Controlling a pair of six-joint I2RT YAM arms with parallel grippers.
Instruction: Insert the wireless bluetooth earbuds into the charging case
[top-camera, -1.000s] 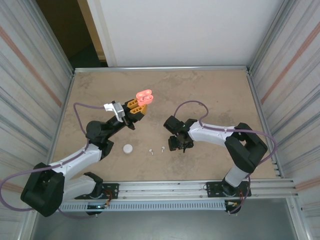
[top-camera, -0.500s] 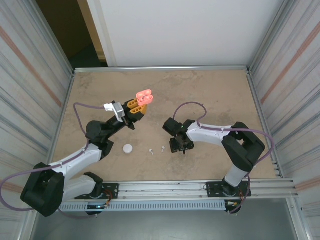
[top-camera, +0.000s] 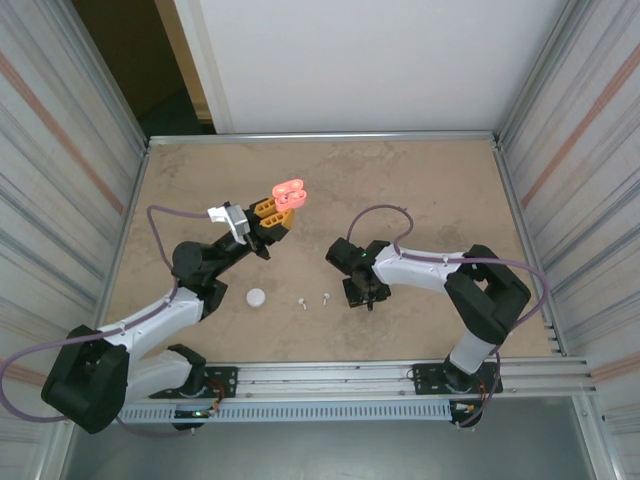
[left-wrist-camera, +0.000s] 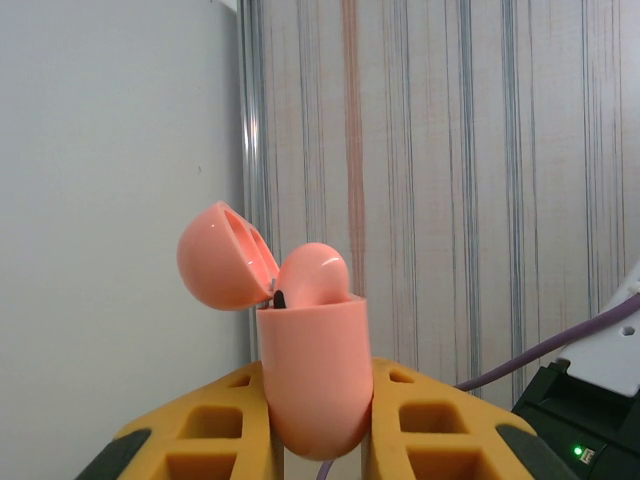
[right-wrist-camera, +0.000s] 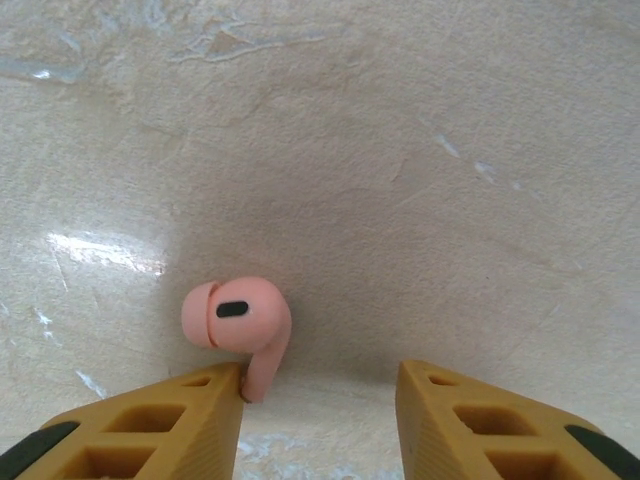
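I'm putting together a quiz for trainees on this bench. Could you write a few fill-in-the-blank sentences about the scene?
1. The left gripper is shut on a coral-pink plastic charging case whose hinged lid is ____.
2. The right gripper has its jaws open at a coral-pink stemmed plastic earbud that lies on the ____.
3. The two tiny stemmed plastic earbuds near the small round white object are ____ in colour.
Missing: open; table; white.

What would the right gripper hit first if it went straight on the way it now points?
Probably the coral-pink earbud: it lies on the table just ahead of the right gripper, off to one side of the gap. Otherwise the table itself; depth is hard to judge.
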